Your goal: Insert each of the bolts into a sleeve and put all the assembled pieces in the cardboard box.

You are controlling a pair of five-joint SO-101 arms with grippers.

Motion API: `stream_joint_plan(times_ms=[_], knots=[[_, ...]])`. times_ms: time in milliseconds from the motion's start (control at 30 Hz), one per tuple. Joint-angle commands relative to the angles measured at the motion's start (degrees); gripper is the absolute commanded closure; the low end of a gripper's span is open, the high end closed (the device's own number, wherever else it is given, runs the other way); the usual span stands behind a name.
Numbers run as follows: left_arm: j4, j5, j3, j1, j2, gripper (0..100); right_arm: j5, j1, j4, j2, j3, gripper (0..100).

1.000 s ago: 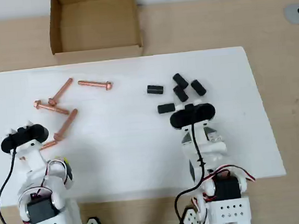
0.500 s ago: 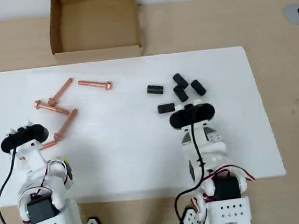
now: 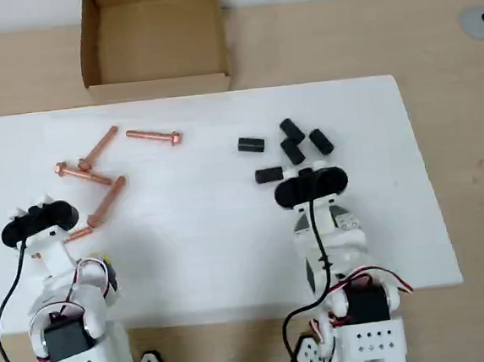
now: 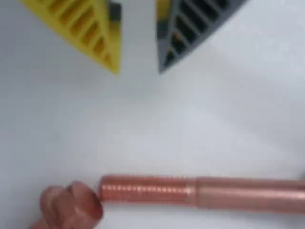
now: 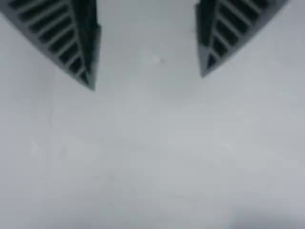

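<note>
Several copper bolts lie on the left of the white mat (image 3: 196,236), among them one (image 3: 153,137) nearest the middle and one (image 3: 106,201) close to my left arm. Several black sleeves (image 3: 291,151) are clustered right of centre. The cardboard box (image 3: 95,50) stands open beyond the mat's far edge. My left gripper (image 3: 40,222) hangs low over the mat; in its wrist view the gripper (image 4: 138,71) is open with a copper bolt (image 4: 200,193) lying just past the fingertips. My right gripper (image 3: 310,185) sits just short of the sleeves, and in its wrist view the gripper (image 5: 145,81) is open over bare mat.
The mat's middle, between bolts and sleeves, is bare. Wooden tabletop (image 3: 456,111) surrounds the mat. A grey round fitting (image 3: 481,21) sits at the far right edge. Both arm bases stand at the mat's near edge.
</note>
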Motion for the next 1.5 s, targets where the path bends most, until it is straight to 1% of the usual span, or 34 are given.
stream_joint_plan(times_ms=[0, 100, 133, 200, 267, 367, 467, 533, 633, 700, 767, 867, 967, 1100, 1167, 1267, 1367, 1467], knots=[[-1.23, -0.44, -0.26, -0.09, -0.40, 94, 0.00, -0.57, 0.09, -6.29, -0.13, 82.0], [-1.32, -0.97, -0.26, -0.09, -0.40, 94, 0.44, -0.48, -0.26, -6.29, -0.22, 82.0], [-1.32, -2.29, -0.62, -0.09, -0.40, 93, 0.88, -0.48, -0.53, -6.29, -0.22, 82.0], [-1.32, -4.22, -1.41, -0.44, -0.40, 88, 4.92, -0.48, -0.53, -6.29, -0.48, 82.0], [-0.79, -2.73, -3.96, -0.62, -0.31, 82, 9.93, -0.22, 0.62, -6.29, -2.42, 82.0], [-1.05, 0.09, -8.88, -0.97, -0.31, 77, 13.98, -0.22, 3.78, -6.20, -9.36, 82.0], [-2.37, 0.00, -15.47, -2.11, -0.13, 77, 16.79, -0.13, 8.00, -5.14, -17.63, 81.9], [-2.11, 0.00, -20.48, -3.25, 1.45, 76, 19.52, -0.13, 10.99, -1.54, -22.20, 81.9], [-2.02, 0.09, -28.66, -3.69, 9.19, 76, 20.84, -0.04, 15.21, 8.57, -30.55, 81.8], [-2.02, 0.26, -35.87, -4.22, 17.54, 77, 20.92, -0.04, 16.35, 17.36, -37.41, 81.8], [-1.14, 0.70, -44.48, -4.22, 27.30, 77, 20.92, 0.04, 18.11, 26.59, -47.34, 81.8], [6.15, 1.85, -58.90, -4.22, 41.80, 77, 20.92, 1.10, 21.27, 39.52, -63.52, 81.8], [13.27, 6.33, -69.54, -4.13, 53.85, 77, 22.42, 1.10, 25.41, 52.26, -76.44, 81.8], [20.57, 13.71, -76.48, -4.48, 62.99, 77, 32.09, -1.19, 34.81, 68.09, -87.25, 81.8], [21.01, 16.44, -76.92, -4.57, 63.60, 77, 35.34, -2.15, 38.15, 73.71, -91.21, 81.8], [21.01, 20.57, -76.92, -4.57, 62.55, 77, 39.91, -3.30, 39.56, 78.37, -94.37, 81.8], [20.92, 27.34, -76.92, -4.48, 61.76, 76, 45.71, -4.18, 39.74, 81.01, -94.37, 81.8], [20.84, 30.24, -75.43, -4.22, 61.76, 76, 50.55, -4.79, 39.74, 84.00, -93.32, 81.8]])
